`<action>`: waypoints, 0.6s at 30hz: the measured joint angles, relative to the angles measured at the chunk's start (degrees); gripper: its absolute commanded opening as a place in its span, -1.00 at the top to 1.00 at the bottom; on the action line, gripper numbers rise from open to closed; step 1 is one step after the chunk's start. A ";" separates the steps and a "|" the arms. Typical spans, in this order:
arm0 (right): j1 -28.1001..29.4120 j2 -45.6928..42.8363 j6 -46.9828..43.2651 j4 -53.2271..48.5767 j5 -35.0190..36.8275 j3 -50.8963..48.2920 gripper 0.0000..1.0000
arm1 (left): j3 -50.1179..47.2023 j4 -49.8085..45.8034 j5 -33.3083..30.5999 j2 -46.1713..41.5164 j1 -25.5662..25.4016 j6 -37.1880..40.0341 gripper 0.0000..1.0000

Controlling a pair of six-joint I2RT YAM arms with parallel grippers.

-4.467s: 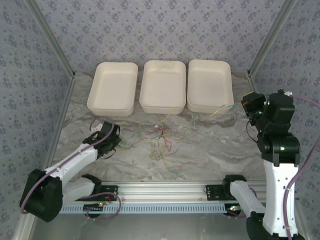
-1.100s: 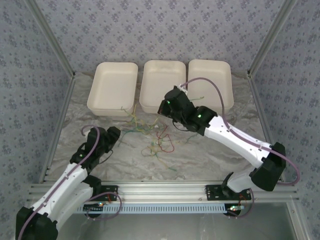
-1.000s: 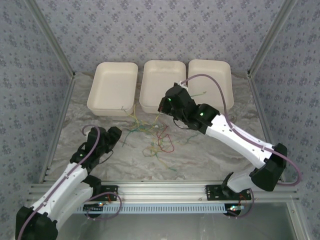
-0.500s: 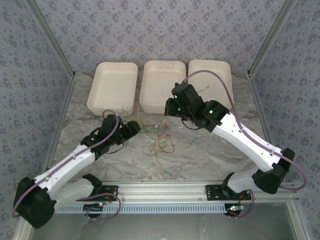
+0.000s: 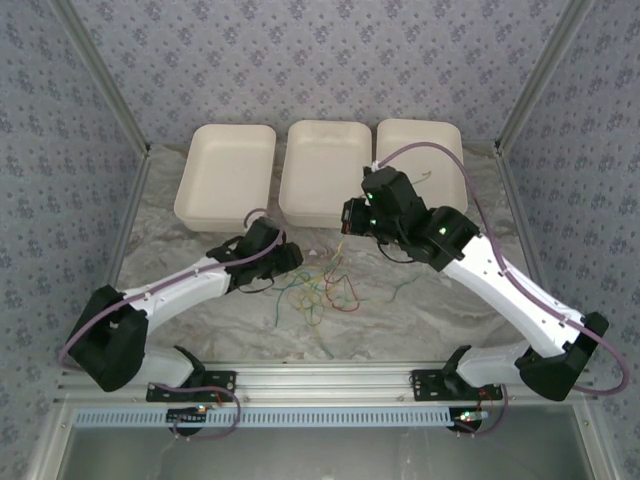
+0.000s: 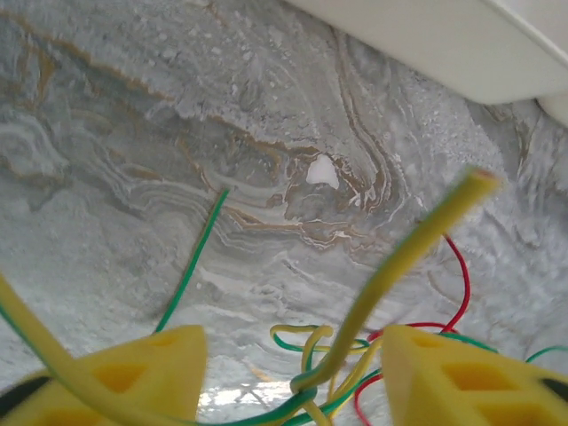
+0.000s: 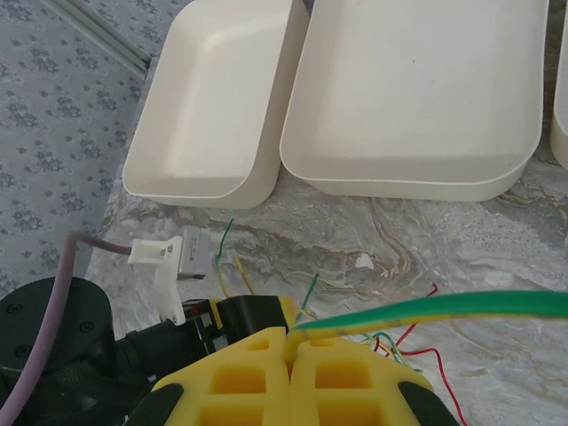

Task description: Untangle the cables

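- From the top external view, the middle tray (image 5: 312, 216) stands at the far side of the marble table (image 5: 430, 315), with the left tray (image 5: 225, 175) and the right tray (image 5: 420, 150) beside it.
- The cables (image 5: 320, 290), a loose tangle of green, yellow, red and orange, lie on the table just in front of the middle tray.
- The right gripper (image 5: 347, 219) hangs at the middle tray's front right corner, and the left gripper (image 5: 291, 256) is low over the near left edge of the tangle, in front of the tray's left corner.
- In the left wrist view, the left gripper (image 6: 291, 348) is released: its yellow fingers (image 6: 115, 377) stand well apart.
- Yellow, green and red strands cross the gap between them. One yellow strand (image 6: 399, 257) arcs up towards a white tray wall (image 6: 444, 44); which tray this is, I cannot tell.
- In the right wrist view, the right gripper (image 7: 290, 342) is clenched, its yellow pads pressed together on a green-and-yellow cable (image 7: 426, 310).
- That cable runs out rightward, raised above the table in front of the middle tray (image 7: 408, 186).
- The left tray (image 7: 191, 191) sits beside the middle one, and the left arm (image 7: 53, 328) lies on the near side of it.
- More strands rest on the marble in front of the middle tray's near wall.
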 measured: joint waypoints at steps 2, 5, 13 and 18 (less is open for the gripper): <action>-0.22 -0.07 0.00 -0.02 -0.17 -0.59 1.00 | -0.22 0.02 -0.94 0.07 -0.28 -0.26 0.84; -0.96 -0.22 -0.02 -0.26 -0.33 -0.85 1.00 | -0.22 -0.46 -4.15 0.09 -0.26 -0.48 1.00; -8.57 -5.70 -0.92 -4.63 -1.62 -0.81 1.00 | -1.62 0.52 -7.21 -2.54 3.63 -2.47 1.00; -11.37 -6.86 -1.62 -6.27 -3.85 -0.39 1.00 | -4.83 5.79 -3.56 -7.89 6.38 -5.46 1.00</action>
